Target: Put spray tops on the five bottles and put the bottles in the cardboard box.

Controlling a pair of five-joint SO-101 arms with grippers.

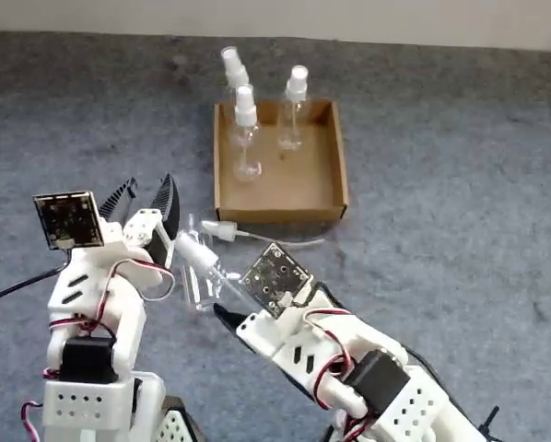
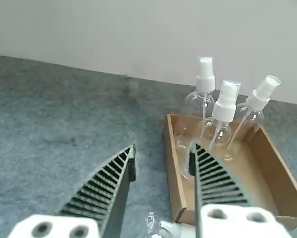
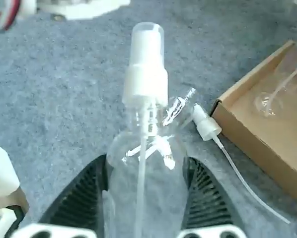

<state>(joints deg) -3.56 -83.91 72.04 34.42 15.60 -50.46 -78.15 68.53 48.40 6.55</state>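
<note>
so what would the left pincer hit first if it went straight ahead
Probably the carpet beside the cardboard box; the open left pincer points past its wall, though one finger might clip it.

Cardboard box [image 1: 294,189] sits far centre, two bottles [image 1: 246,138] [image 1: 292,115] standing in its far half, third bottle [image 1: 232,66] at its far-left corner; spray top [image 1: 218,227] lies just near of the box, fourth bottle [image 1: 202,258] near-left of it

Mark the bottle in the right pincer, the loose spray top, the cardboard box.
held bottle [image 3: 151,198], right wrist view, clear body.
loose spray top [image 3: 205,121], right wrist view, white head.
cardboard box [image 1: 340,157], high view, side wall.
</note>
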